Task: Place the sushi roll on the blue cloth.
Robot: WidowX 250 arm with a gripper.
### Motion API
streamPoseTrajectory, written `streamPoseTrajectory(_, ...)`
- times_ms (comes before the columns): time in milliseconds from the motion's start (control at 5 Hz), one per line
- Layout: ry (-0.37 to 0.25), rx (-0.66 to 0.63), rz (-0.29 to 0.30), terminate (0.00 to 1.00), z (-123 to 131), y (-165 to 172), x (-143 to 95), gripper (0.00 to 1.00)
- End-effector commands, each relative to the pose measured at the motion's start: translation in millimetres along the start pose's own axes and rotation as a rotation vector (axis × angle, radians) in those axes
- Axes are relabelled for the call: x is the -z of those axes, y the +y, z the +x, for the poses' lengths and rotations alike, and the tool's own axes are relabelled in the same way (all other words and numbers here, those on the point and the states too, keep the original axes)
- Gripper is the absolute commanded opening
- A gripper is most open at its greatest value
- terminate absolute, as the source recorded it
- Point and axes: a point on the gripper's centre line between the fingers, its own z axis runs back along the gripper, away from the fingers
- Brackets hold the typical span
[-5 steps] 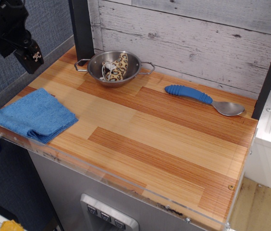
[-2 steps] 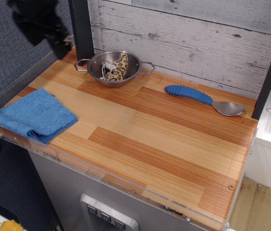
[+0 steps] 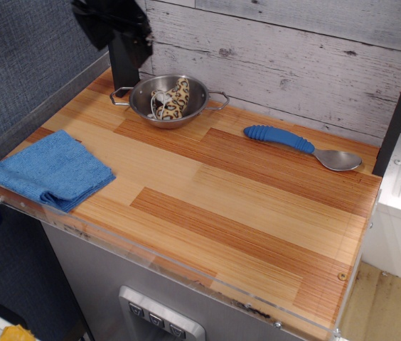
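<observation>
Currently the tan-cream, leopard-spotted plush sushi roll sits inside the round two-handled steel bowl, leaning on its inner wall, white tuft toward the bowl's left side. Black robot gripper hangs above and left of the bowl, dark and blurred; can't tell if its fingers are spread or closed. Folded bright-blue terry cloth lies well apart, toward the front-left of the bowl. Blue-handled metal spoon lies to the bowl's right on the wooden tabletop.
</observation>
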Motion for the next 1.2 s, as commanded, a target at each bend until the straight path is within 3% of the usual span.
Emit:
streamPoseTrajectory(0,-0.005,-0.003,0.004,0.0,17,-7,14,1.0)
streamPoseTrajectory(1000,0.074,0.042,-0.004,0.0,29,-37,74,1.0)
